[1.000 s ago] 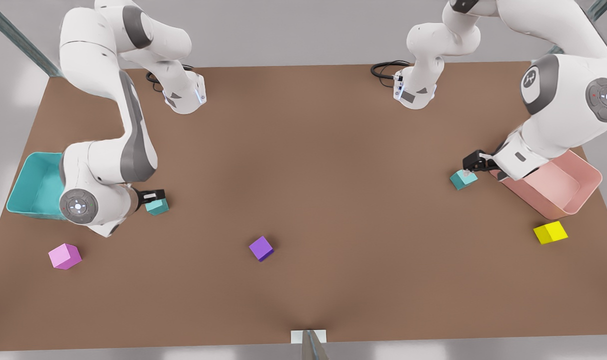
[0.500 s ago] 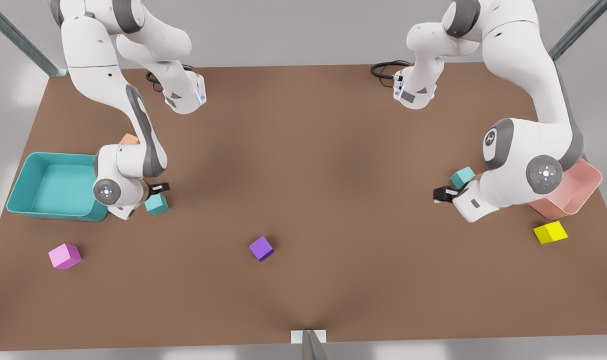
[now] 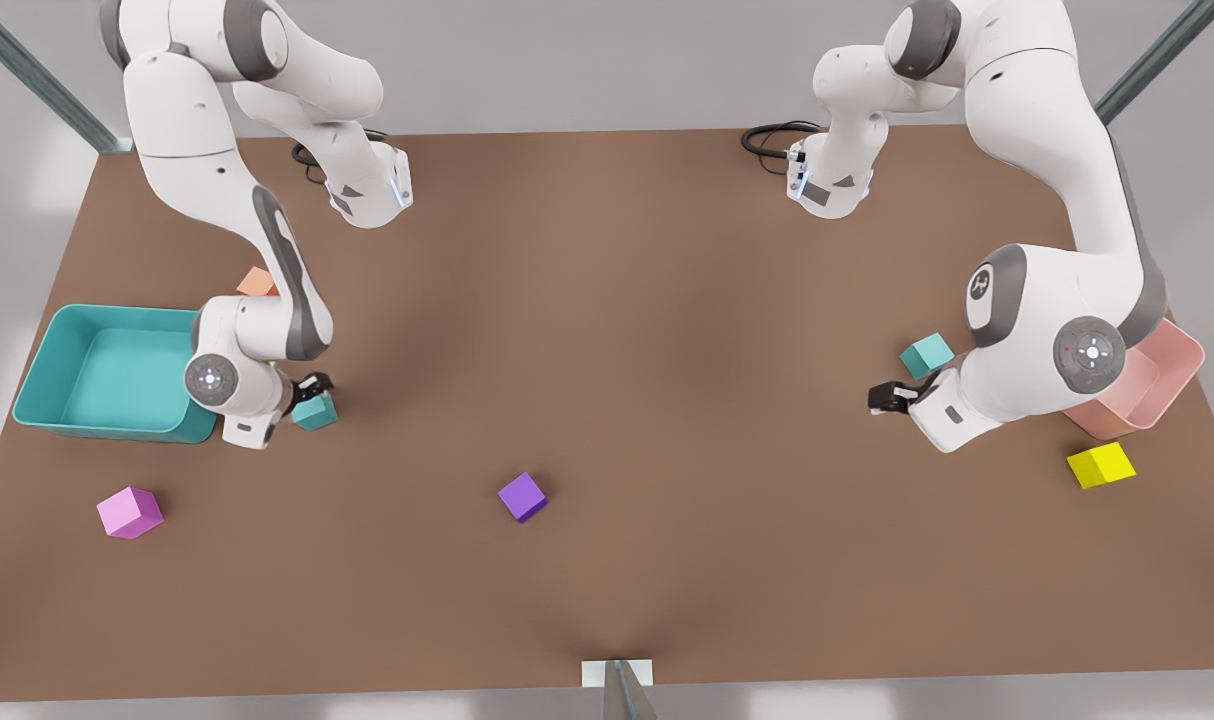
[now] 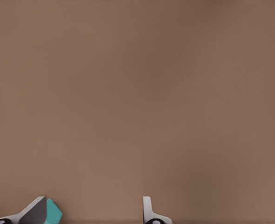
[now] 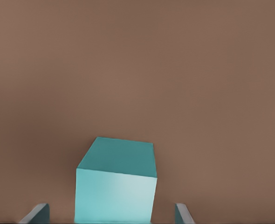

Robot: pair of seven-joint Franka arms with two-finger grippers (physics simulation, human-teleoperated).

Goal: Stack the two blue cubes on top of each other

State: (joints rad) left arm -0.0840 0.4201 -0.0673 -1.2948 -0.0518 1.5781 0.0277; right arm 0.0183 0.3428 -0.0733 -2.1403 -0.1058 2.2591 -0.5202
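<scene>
Two teal cubes sit well apart: one (image 3: 316,411) between the right gripper's (image 3: 314,390) spread fingers (beside the teal bin (image 3: 42,385)), the other (image 3: 926,354) just beside the left gripper (image 3: 882,397), jaws open.

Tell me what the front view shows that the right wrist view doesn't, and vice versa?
Front view: the left gripper near the second blue cube, teal bin, pink bin, purple cube, pink cube, yellow cube. Right wrist view: up close, the right gripper's open fingers flank the first blue cube without touching. Both: that cube and the brown table.
</scene>
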